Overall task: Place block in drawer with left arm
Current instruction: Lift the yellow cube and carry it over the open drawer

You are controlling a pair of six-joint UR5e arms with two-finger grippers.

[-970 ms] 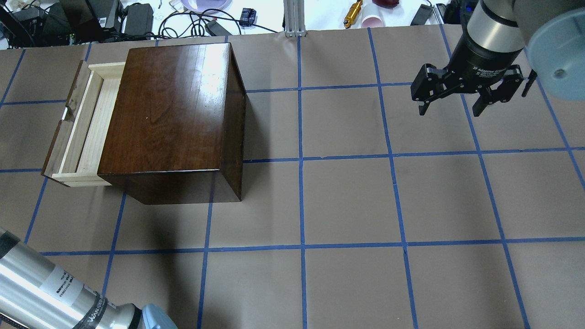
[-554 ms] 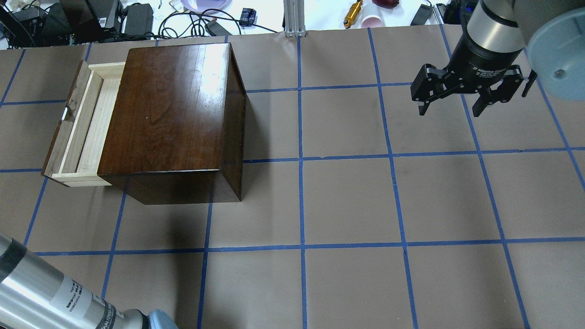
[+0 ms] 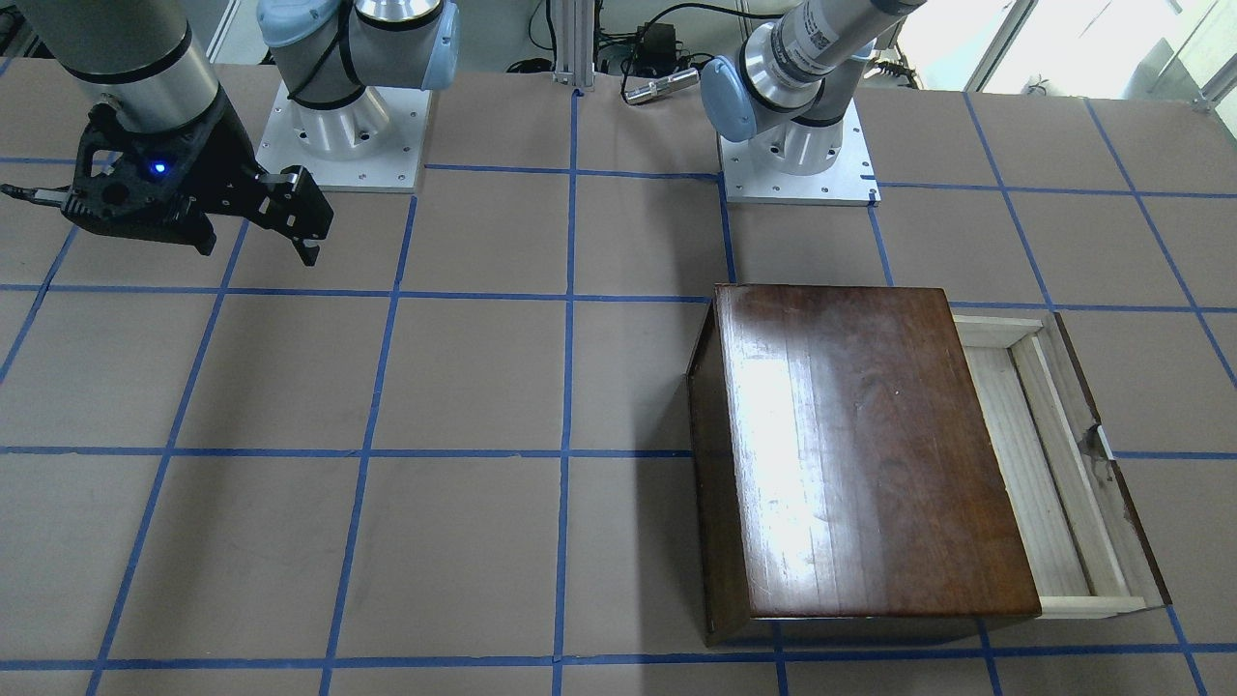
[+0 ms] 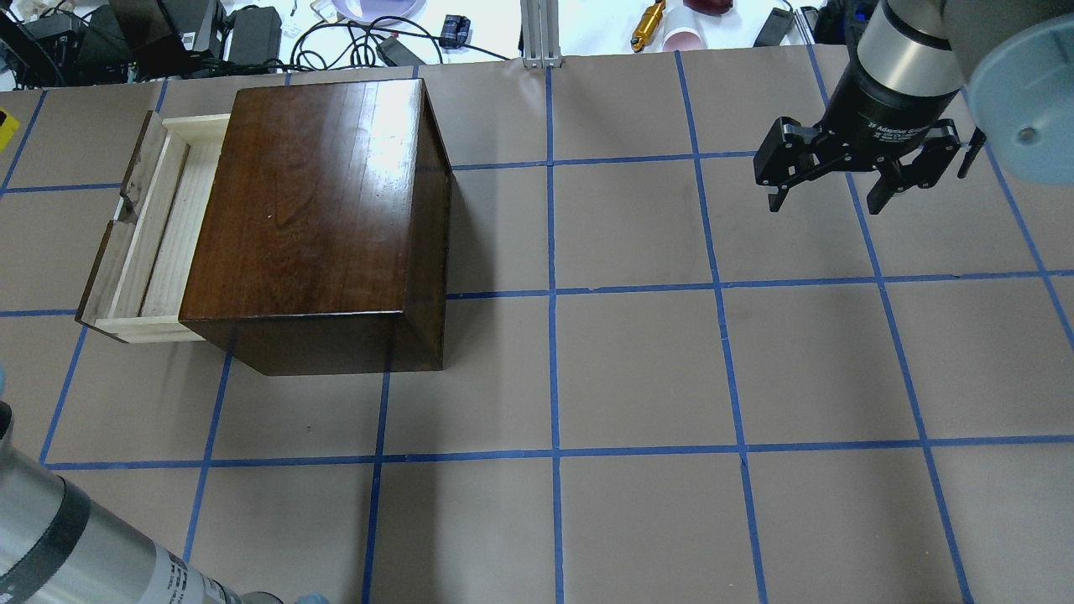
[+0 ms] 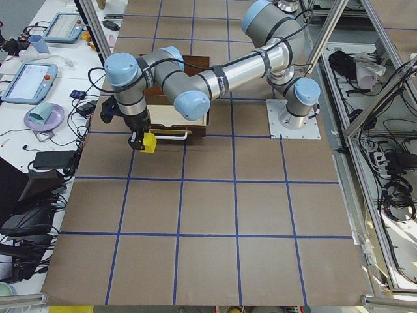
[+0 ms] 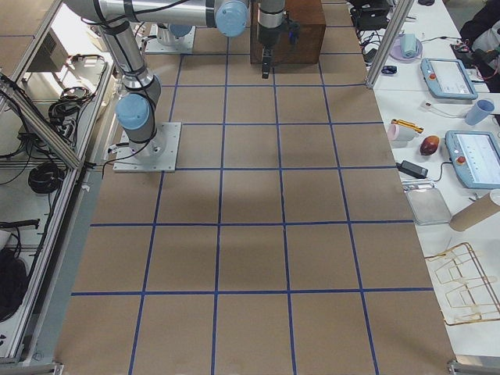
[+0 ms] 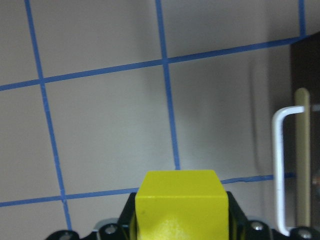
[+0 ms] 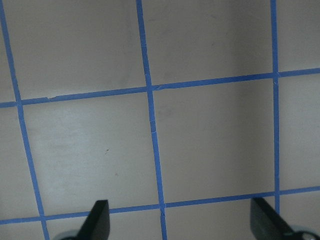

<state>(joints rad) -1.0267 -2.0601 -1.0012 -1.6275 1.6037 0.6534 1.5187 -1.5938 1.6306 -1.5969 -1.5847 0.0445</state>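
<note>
Block, a smooth yellow cube, sits clamped in left claw.

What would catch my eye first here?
The glossy dark wooden box stands on the robot's left side, its pale drawer pulled partly open. Just outside the drawer's front, the left gripper holds a bright yellow block above the table. The right gripper hangs open far across the table.

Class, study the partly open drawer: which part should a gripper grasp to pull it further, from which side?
Probably the metal pull on the drawer's dark front, approached from the side away from the box. It is a thin bar standing off the front, so it can be pinched across.
</note>
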